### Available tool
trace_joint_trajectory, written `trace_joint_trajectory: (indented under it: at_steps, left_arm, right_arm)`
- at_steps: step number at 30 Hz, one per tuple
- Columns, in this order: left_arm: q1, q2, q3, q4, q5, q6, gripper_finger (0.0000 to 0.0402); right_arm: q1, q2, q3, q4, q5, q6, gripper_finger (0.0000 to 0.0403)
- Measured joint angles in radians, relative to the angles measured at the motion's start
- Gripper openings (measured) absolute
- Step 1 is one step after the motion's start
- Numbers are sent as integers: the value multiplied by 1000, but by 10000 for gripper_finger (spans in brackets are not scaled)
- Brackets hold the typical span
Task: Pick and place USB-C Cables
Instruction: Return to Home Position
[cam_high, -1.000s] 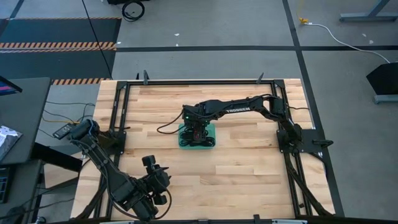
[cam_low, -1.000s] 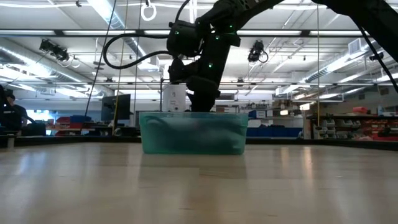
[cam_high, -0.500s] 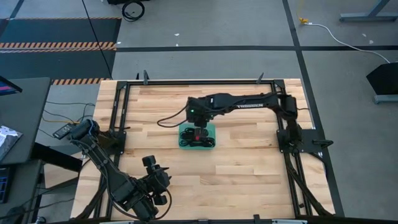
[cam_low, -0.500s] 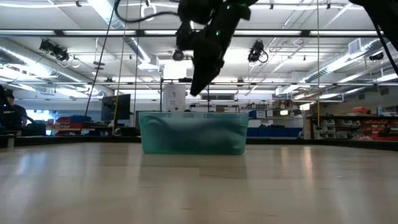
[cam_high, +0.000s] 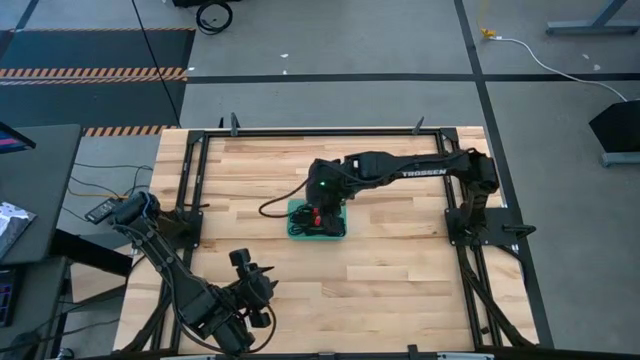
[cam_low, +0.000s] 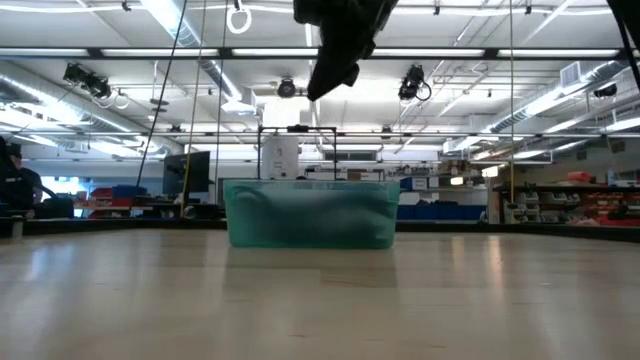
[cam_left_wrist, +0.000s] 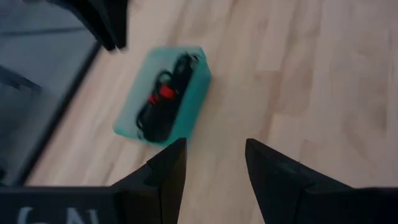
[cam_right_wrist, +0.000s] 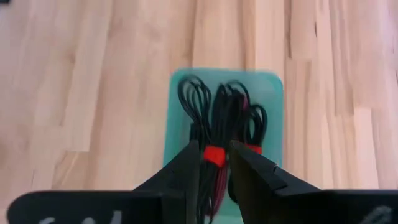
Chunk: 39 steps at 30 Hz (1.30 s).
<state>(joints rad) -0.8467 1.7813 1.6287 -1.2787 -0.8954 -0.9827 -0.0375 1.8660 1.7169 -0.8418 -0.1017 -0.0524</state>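
Note:
The teal tray (cam_high: 297, 231) stands at the middle of the wooden table. Several small coiled USB-C cables (cam_right_wrist: 217, 118), black with red ties, lie inside it; they also show in the left wrist view (cam_left_wrist: 163, 99). My right gripper (cam_right_wrist: 214, 167) hangs well above the tray (cam_low: 310, 212), fingers pointing down, slightly open and empty; it shows high up in the low view (cam_low: 322, 88). My left gripper (cam_high: 243, 262) waits near the table's near left corner, open and empty (cam_left_wrist: 214, 168), facing the tray (cam_left_wrist: 194, 102) from a distance.
A black metal frame (cam_high: 200, 170) runs around the table's edges. Bare wood lies on all sides of the tray. In the low view a white cylinder (cam_low: 280, 157) stands behind the tray, and a person (cam_low: 15, 185) is far off at the left.
My right gripper has risen straight up out of the teal tray to well above its rim, drifting slightly toward the table's right edge. The cables have stayed in the tray.

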Motion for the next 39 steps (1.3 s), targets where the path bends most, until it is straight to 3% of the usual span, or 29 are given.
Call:
trace_joint_trajectory:
  at_steps: [9,14,17,20,23,26,31,39]
  left_arm:
    - [57,0,0,-75,-251,56,172]
    - [122,-1,-1,-198,-270,19,172]
    - [173,-3,-41,-184,-271,22,172]
    - [239,-2,-87,-162,-219,65,172]
    - [336,-1,-155,-21,-109,250,172]
    - [436,-3,-233,229,8,500,171]
    - [555,-1,-366,668,353,837,171]
    - [589,-53,-377,821,391,986,171]
  right_arm:
    - [47,4,-26,133,-39,-75,94]
    - [43,4,-117,190,-38,-31,94]
    - [30,0,-164,182,-17,-15,94]
    - [8,-13,-174,87,52,-26,94]
    - [-14,-24,-175,-35,180,52,94]
    - [-23,-36,-202,-112,268,132,94]
    - [-10,-94,-346,-149,367,193,94]
    - [5,-316,-536,-43,422,270,94]
